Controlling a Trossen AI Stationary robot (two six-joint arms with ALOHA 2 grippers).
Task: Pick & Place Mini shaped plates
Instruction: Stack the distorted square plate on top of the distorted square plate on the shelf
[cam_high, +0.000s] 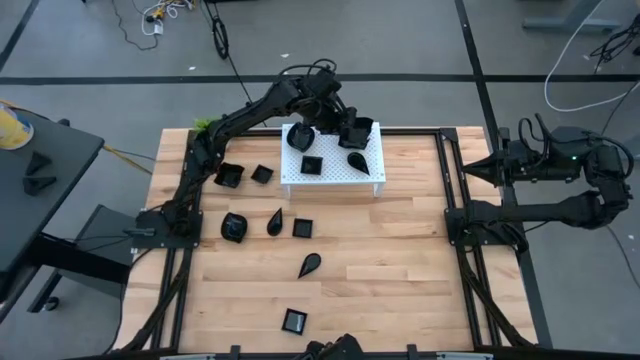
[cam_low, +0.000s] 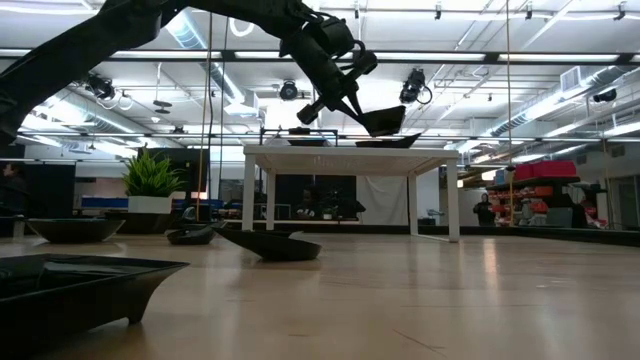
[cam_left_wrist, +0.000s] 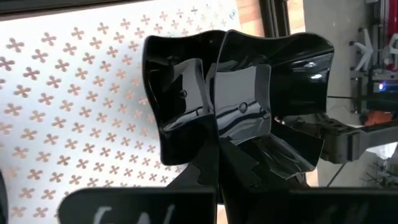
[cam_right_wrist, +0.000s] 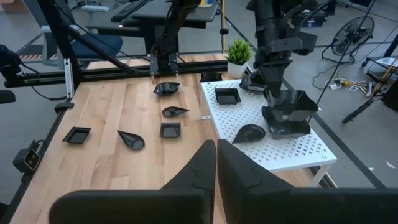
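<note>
My left gripper (cam_high: 343, 124) hangs over the far right part of the white perforated stand (cam_high: 333, 178), shut on a glossy black wavy-edged plate (cam_right_wrist: 292, 101). Another dark plate (cam_right_wrist: 285, 127) lies on the stand just under it. A wavy plate (cam_high: 298, 135), a square one (cam_high: 312, 165) and a teardrop one (cam_high: 357, 160) also rest flat on the stand. Several more plates lie on the table, among them a square (cam_high: 229, 175) and a teardrop (cam_high: 310, 264). My right gripper (cam_high: 472, 168) waits shut at the table's right edge. My left gripper pinches the plate's wall at its rim (cam_left_wrist: 214, 46), one finger (cam_left_wrist: 211, 124) lying inside the dish and the other hidden behind it. The fingers slant down from the table's far left. The plate hangs tilted, clear of the stand's top (cam_low: 385, 120).
A small green potted plant (cam_right_wrist: 239, 51) stands by the table's far left corner. Black frame rails (cam_high: 447, 190) run along the table's left and right sides. Bare wood lies between the stand and the right rail and over the near right of the table.
</note>
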